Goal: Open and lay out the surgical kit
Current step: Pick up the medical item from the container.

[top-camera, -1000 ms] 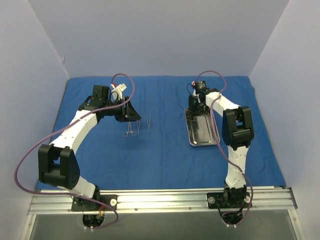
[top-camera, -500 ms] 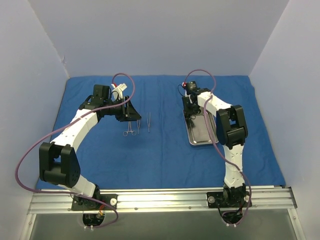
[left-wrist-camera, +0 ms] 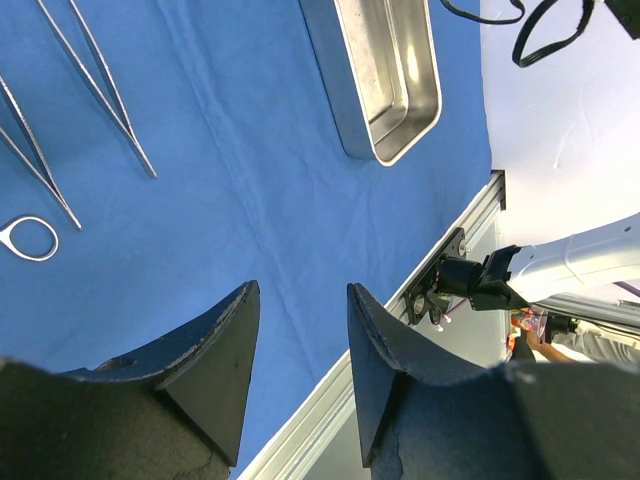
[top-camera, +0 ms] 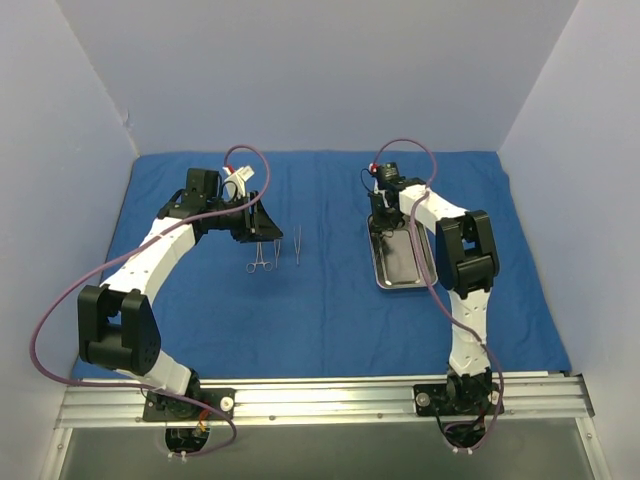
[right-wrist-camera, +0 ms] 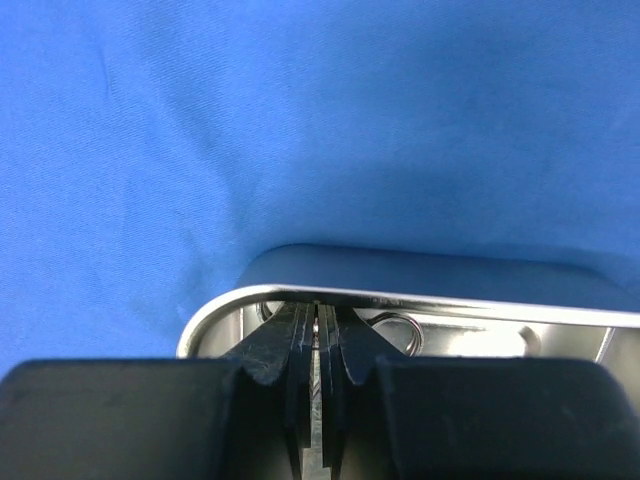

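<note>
- The steel tray [top-camera: 402, 262] sits right of centre in the top view, shiny and rectangular. One ring handle [right-wrist-camera: 400, 328] shows inside its far end.
- It rests on the drape [top-camera: 320, 310], which lies opened out flat and nearly smooth.
- Left of centre, a ring-handled instrument [top-camera: 260, 263] and two tweezer-like instruments [top-camera: 297, 246] are already laid out side by side.
- What has just changed: the right gripper [right-wrist-camera: 318, 335] has shifted at the tray's far end and pinched its jaws together. A thin pale strip shows between them, but we cannot tell whether it is truly gripped. We judge this to be the pick of the next instrument.
- The left gripper [left-wrist-camera: 300, 345] has not moved. It hovers roughly half open and empty beside the laid-out instruments.
</note>
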Robot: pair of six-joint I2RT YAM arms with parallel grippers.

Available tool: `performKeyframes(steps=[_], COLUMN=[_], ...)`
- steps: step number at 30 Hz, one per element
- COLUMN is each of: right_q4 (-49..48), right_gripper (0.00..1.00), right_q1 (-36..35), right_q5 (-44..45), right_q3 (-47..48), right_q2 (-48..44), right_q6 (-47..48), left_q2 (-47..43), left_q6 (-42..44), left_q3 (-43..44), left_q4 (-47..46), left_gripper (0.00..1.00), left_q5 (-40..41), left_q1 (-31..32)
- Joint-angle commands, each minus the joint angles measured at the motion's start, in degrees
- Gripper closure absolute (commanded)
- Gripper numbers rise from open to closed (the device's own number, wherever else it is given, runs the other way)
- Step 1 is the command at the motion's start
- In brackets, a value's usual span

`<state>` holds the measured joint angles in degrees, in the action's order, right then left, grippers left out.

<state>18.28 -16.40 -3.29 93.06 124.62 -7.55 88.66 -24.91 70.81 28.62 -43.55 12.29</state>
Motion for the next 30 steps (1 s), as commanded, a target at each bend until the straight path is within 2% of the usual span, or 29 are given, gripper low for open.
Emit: performKeyframes(steps=[1,9,15,18,20,27,30], right_q4=[1.32,1.32,2.28,5.97,7.29,6.51,5.02], right_gripper=[1.0,1.0,1.0,1.0,1.0,1.0,1.0], right_q1=[1.02,2.43,3.31,3.57,3.4,-3.54,-6.53], right_q5=[1.61,3.11,3.11,2.68,-1.0,-8.92,-10.77], right_q3=[-4.63,-7.1,-6.14,-3.42,-2.45,1.34,2.04], right_q2=[-1.91,-14.48,-18.53,-19.67,-21.86,-25.83,-26.0], right_q6=[0.79,-0.09,-0.45,-1.24,-3.07,-9.4,-13.17], left_q2=[-0.33,-0.25,-0.42,-0.51,-0.6,0.1,0.81], left_q6=[1.53,1.0,-0.4,-1.02,-1.54,-7.87,-9.11], left_q3=[3.29,2.94,2.41,2.67,3.02,0.74,0.56], left_q4=[0.47,-0.58,-2.6,-4.53,-5.94,-17.71,-18.52], left_gripper=[0.51,0.51,0.5,0.49,0.47,0.46,0.46], left_q5=[-0.92,-0.22,-0.57,-2.23,-3.38,-8.92,-9.1], left_q1=[0.1,0.19,0.27,0.53,0.98,4.31,5.81])
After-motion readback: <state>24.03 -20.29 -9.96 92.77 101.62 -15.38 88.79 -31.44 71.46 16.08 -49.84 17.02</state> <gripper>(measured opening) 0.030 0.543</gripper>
